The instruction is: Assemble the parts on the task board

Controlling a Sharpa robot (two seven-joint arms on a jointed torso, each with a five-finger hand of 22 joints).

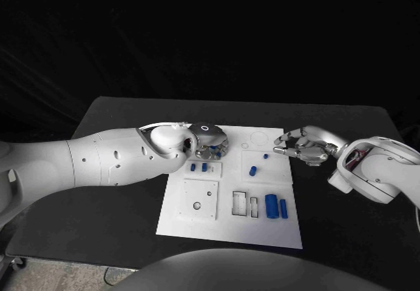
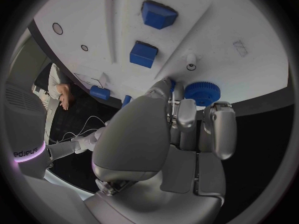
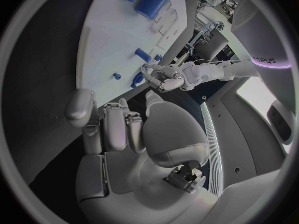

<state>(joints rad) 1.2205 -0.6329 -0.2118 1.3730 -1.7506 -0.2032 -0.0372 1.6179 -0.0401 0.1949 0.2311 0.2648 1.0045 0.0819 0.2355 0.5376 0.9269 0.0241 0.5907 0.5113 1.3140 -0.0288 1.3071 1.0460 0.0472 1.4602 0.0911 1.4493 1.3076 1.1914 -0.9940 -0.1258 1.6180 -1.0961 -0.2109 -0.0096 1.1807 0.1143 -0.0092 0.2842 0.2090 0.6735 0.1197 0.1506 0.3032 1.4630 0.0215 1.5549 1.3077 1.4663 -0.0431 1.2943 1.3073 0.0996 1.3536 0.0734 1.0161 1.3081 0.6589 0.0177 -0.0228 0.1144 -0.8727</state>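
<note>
On the head view, the white flat task board (image 1: pixel 229 227) lies mid-table w/ small blue parts on it: two short blue pegs (image 1: pixel 198 166) near its far-left corner, a small blue peg and a larger blue cylinder in the centre-right recess, two blue cylinders (image 1: pixel 277 206) side by side nearer you. Your left hand (image 1: pixel 206 138) hangs over the far-left corner, just above the pegs; can't tell from here whether it holds anything. Your right hand (image 1: pixel 300 148) sits at the board's right edge, fingers curled in, nothing visible in them.

In the left wrist view, the left hand (image 2: pixel 187 129) has its fingertips (image 2: pixel 171 92) down close by a blue toothed gear-like disc (image 2: pixel 202 92) at the board edge. Contact isn't clear, so grip = can't tell. Two blue square blocks (image 2: pixel 144 54) stand further along the board, a small white stud (image 2: pixel 191 60) just beside the gear.

In the right wrist view, the right hand (image 3: pixel 124 129) is off the board over black table, fingers partly curled w/ nothing in them.

Judgement: step in hand looks like picking up the gear. Approach slow, get fingers on opposite sides of the toothed rim, lift straight, don't slide it off the edge. Keep the right hand parked, clear of the blocks.
</note>
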